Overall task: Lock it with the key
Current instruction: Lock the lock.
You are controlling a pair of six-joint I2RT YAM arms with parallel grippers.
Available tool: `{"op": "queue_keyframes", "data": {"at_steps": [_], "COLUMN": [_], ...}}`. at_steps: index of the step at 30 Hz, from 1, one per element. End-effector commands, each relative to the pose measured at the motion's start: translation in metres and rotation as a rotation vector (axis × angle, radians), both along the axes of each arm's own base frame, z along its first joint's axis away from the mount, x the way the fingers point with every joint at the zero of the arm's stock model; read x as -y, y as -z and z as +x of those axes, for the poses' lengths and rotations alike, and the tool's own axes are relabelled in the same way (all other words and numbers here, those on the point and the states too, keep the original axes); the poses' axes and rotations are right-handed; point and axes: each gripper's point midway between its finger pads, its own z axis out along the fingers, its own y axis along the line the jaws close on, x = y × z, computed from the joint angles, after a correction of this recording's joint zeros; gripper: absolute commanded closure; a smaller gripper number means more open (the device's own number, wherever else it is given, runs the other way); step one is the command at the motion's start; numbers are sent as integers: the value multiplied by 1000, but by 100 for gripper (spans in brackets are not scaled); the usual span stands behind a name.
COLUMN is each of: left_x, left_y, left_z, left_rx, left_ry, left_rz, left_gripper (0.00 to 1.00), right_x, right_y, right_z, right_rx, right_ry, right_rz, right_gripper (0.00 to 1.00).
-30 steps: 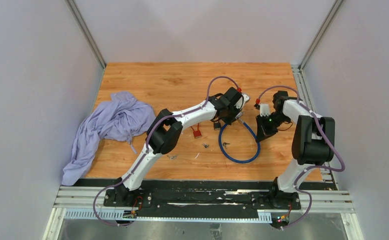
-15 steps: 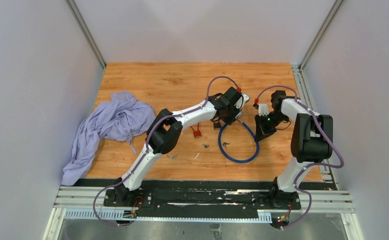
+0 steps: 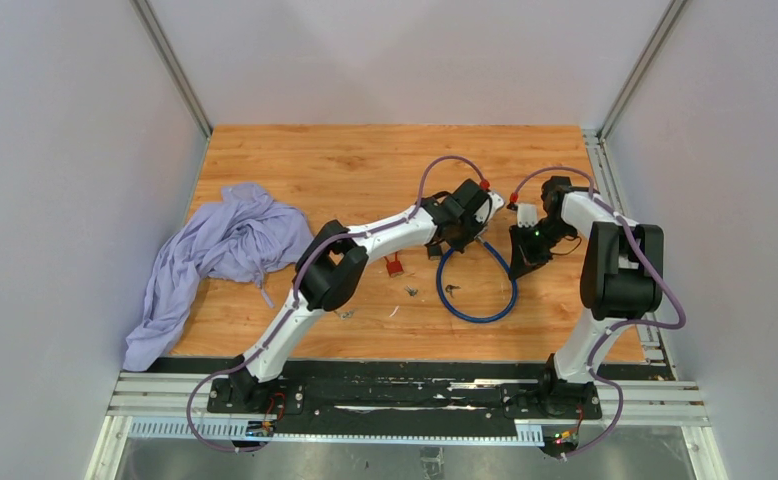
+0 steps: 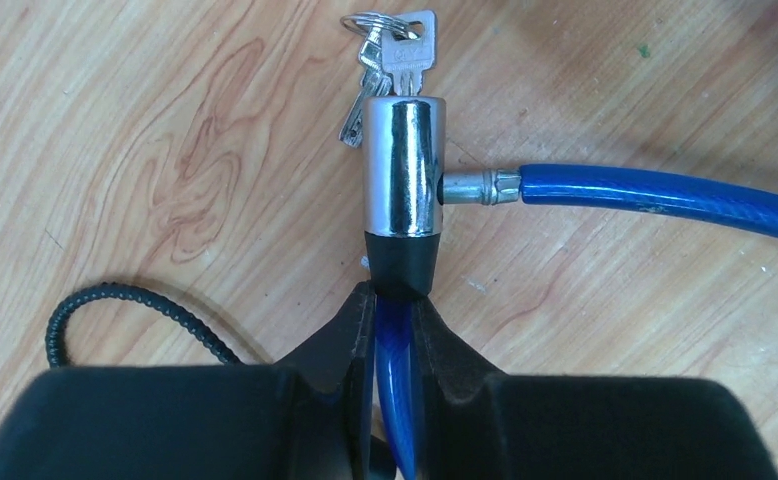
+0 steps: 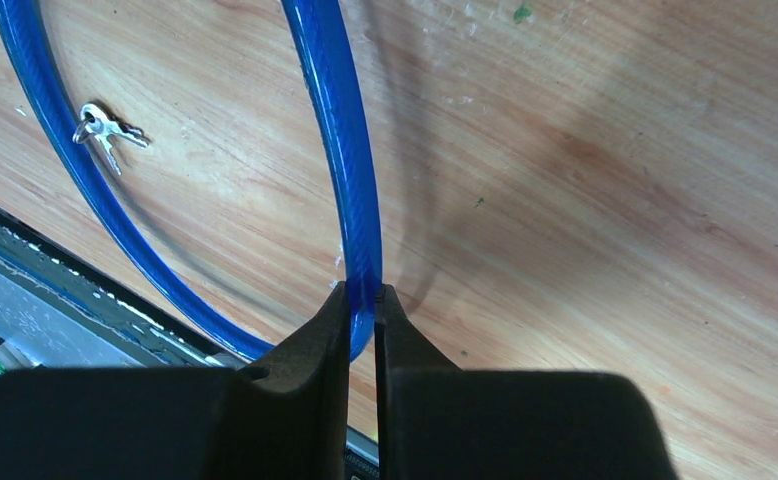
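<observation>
A blue cable lock (image 3: 482,296) lies looped on the wooden table. In the left wrist view its chrome lock cylinder (image 4: 402,165) points away from me. A key (image 4: 406,55) sits in the cylinder's far end, on a ring with other keys. The cable's metal end pin (image 4: 477,187) meets the cylinder's side hole. My left gripper (image 4: 393,300) is shut on the blue cable just below the cylinder's black collar. My right gripper (image 5: 363,297) is shut on the blue cable (image 5: 340,120) further along the loop. In the top view the two grippers (image 3: 472,233) (image 3: 518,262) stand close together.
A red padlock (image 3: 394,266) and small loose keys (image 3: 411,291) lie left of the loop. Another bunch of keys (image 5: 105,125) lies inside the loop. A crumpled lilac cloth (image 3: 225,245) covers the table's left side. White walls enclose the table.
My left gripper has shifted slightly right with the lock. The right gripper has barely moved with the cable, so the loop is about the same size.
</observation>
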Motion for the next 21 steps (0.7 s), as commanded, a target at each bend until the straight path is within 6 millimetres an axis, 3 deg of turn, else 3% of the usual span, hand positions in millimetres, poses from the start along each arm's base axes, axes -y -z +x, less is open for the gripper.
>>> {"op": "queue_keyframes", "data": {"at_steps": [1,13,21], "left_x": [7,13,18], "left_y": [-4,-5,-7], "left_z": [-10,-17,-26], "left_rx": [66,130,97], "left_ry": [60,99,123], "left_rz": [36,87,59], "left_gripper": [99,100,100], "right_x": [-16,-25,-32], "right_y": [-10,-22,-13], "right_z": [3,15,28], "right_rx": [-21,-17,-10], "right_ry": [8,48,65], "right_rz": [56,117,162], "right_gripper": [99,99,99]}}
